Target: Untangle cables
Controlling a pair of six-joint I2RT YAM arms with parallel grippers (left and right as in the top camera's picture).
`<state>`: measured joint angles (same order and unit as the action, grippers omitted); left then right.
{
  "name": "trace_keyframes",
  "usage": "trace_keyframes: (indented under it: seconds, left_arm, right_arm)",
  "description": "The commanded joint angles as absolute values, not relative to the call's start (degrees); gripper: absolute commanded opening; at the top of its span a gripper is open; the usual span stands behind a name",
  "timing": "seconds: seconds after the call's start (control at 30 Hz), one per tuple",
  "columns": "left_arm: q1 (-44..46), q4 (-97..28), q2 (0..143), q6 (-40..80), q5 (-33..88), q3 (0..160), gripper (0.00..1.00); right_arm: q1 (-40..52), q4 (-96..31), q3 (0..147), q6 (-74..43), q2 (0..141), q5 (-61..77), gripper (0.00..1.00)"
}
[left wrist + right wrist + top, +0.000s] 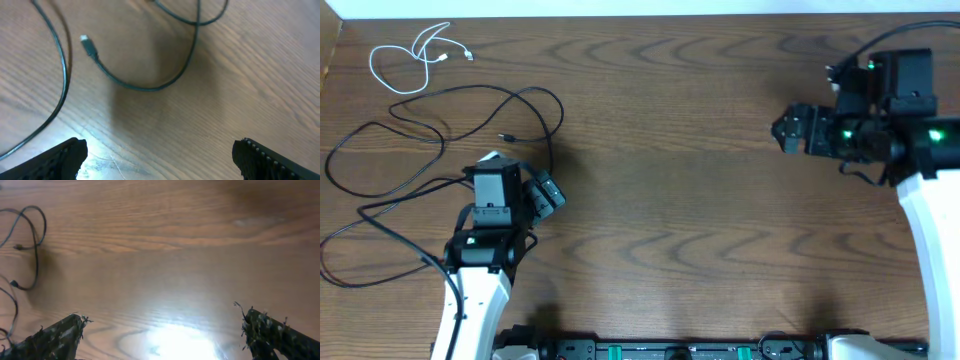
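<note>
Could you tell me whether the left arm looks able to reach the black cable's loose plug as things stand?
Probably yes: the plug lies uncovered on the table just ahead of the open left hand, with nothing between them.

Short cable (405, 62) in far left corner of table (700, 200); long cables (145, 88) nearer, left of and behind left gripper (548, 192).

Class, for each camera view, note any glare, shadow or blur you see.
Overhead: even light, black cables sharp. Left wrist: soft shadow beneath the cable loop, pale glare low on the table. Right wrist: strong white glare low on the table between the fingertips.
</note>
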<state>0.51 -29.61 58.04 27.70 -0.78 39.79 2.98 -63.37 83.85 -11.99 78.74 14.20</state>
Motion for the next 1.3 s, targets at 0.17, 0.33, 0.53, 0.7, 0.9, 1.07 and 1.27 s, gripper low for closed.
trace_keyframes:
  seconds: [0.17,0.33,0.53,0.7,0.9,1.07,1.27]
  left_arm:
    - [0.73,-29.52,43.59,23.57,0.67,40.69,0.98]
    - [0.73,-29.71,37.82,23.59,0.67,40.69,0.98]
    - [0.73,-29.74,37.41,23.59,0.67,40.69,0.98]
    - [0.73,-29.78,38.20,23.59,0.67,40.69,0.98]
    - [0.73,-29.76,38.72,23.59,0.67,40.69,0.98]
    - [0.73,-29.78,38.87,23.59,0.67,40.69,0.98]
    - [0.73,-29.78,38.87,23.59,0.67,40.69,0.98]
  right_arm:
    - [2.72,-68.12,83.90,-12.36,68.36,4.84,0.99]
    - [2.72,-65.14,76.95,-12.36,60.20,2.74,0.99]
    - [2.72,-55.99,62.13,-12.38,47.31,2.98,0.99]
    - [2.72,-52.21,54.83,-12.43,41.41,2.98,0.99]
    - [2.72,-52.12,52.88,-12.40,41.56,2.96,0.99]
    - [2.72,-53.23,52.69,-12.38,42.02,2.96,0.99]
    - [2.72,-53.78,52.69,-12.40,42.00,2.96,0.99]
